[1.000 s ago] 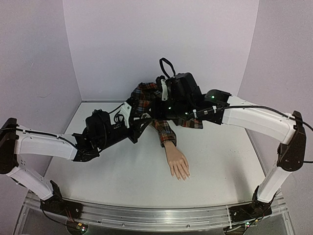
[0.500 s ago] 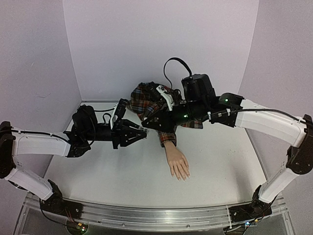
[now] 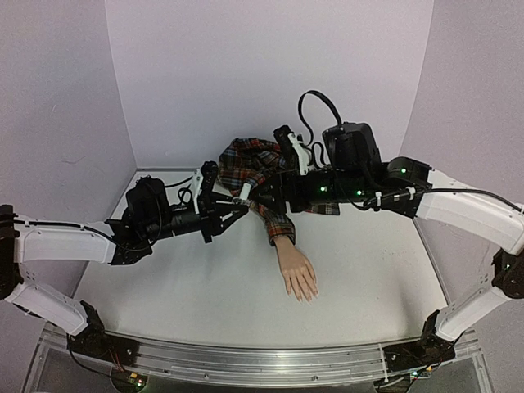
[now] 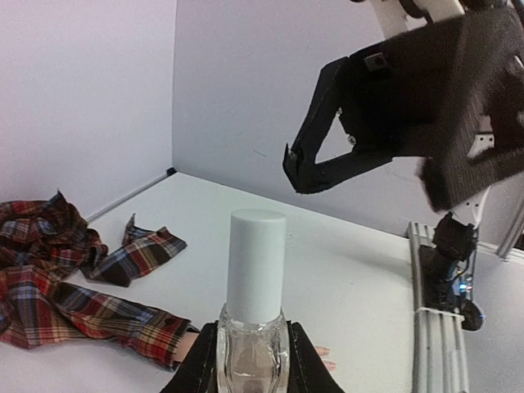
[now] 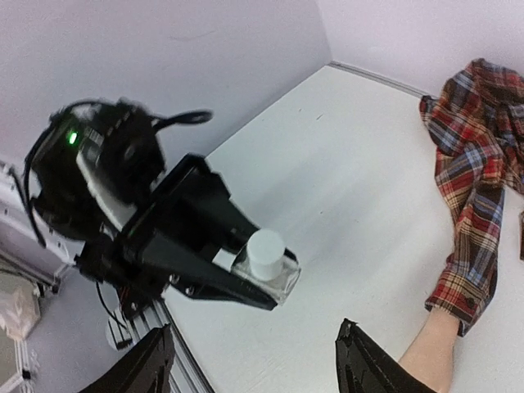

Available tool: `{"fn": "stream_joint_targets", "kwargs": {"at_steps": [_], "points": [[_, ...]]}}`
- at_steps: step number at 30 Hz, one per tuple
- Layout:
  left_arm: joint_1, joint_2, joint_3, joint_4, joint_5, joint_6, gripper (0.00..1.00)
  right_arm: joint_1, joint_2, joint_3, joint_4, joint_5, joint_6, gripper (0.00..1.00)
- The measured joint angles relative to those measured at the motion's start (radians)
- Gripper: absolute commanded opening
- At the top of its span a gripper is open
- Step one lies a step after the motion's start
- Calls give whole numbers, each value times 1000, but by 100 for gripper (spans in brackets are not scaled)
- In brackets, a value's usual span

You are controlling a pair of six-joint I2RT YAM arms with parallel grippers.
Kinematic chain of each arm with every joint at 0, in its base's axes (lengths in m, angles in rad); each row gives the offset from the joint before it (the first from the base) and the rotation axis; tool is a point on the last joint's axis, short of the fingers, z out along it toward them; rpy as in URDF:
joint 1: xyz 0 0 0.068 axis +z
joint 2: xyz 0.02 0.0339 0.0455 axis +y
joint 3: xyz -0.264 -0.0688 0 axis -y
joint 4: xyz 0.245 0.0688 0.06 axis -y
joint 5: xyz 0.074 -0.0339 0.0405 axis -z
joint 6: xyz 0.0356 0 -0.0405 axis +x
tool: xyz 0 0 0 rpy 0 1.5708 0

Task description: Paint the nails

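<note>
The left tool is pinching a small clear glass bottle by its body, one finger pressing on each side, and is holding it clear of the desk with the tall white cap pointing upright in the left wrist view. The right tool is hovering just beside the cap without touching it; in the right wrist view its two fingers are standing spread wide apart and gripping nothing, and the bottle is sitting ahead of the gap between them. From above, the two tools are meeting above the rear middle of the desk, the left arm reaching in from the left and the right arm from the right. The mannequin hand is lying flat on the desk, well apart from both tools and nearer the arm bases, with its fingers pointing toward the near edge. The nails are sitting at those fingertips, too small for any coating to be made out. The wrist is emerging from the cuff of a red-blue plaid sleeve, which is running back to a crumpled plaid shirt lying against the rear wall, directly beneath the two tools.
</note>
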State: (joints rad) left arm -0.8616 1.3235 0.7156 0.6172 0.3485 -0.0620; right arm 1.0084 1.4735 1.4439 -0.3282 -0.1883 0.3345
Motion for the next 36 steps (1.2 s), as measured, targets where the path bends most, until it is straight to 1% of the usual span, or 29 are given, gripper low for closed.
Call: {"fn": "stream_joint_targets", "kwargs": {"at_steps": [3,5,8,11,12,14,18,20,22,24,26,28,29,30,31,33,34,36], "points": [[-43,0,1,-1,-106,49,0,0,33,48,-1,63,93,55],[-61,0,2,-4,-150,68,0,0,69,86,-4,87,144,51],[-76,0,6,-7,-196,88,0,0,131,137,-5,98,192,47],[-79,1,11,-7,-227,93,0,0,182,167,-17,102,218,39],[-80,1,12,-7,-235,94,0,0,194,172,-21,103,224,35],[-80,2,12,-14,-245,96,0,0,210,176,-31,99,230,22],[-80,3,12,-28,-246,94,0,4,223,193,-39,92,217,1],[-80,3,12,-32,-237,88,0,5,223,194,-45,76,182,0],[-65,1,12,-41,-170,75,0,-2,217,182,-43,23,119,0],[-32,-1,12,-46,-37,39,0,-25,186,134,-22,-102,24,0],[24,5,11,-15,206,-55,0,-46,147,80,10,-267,-101,0],[59,33,19,51,448,-173,0,-52,119,50,25,-392,-188,0],[69,54,30,87,551,-228,0,-53,109,45,21,-443,-226,1],[73,69,40,108,607,-258,0,-54,101,40,20,-481,-256,2],[75,82,50,126,658,-285,0,-54,94,34,19,-516,-283,11],[74,85,55,128,693,-294,0,-54,78,11,34,-539,-317,42],[70,83,55,117,684,-280,0,-54,67,-6,43,-538,-322,52],[69,70,55,83,616,-237,0,-57,30,-51,30,-501,-306,65]]}}
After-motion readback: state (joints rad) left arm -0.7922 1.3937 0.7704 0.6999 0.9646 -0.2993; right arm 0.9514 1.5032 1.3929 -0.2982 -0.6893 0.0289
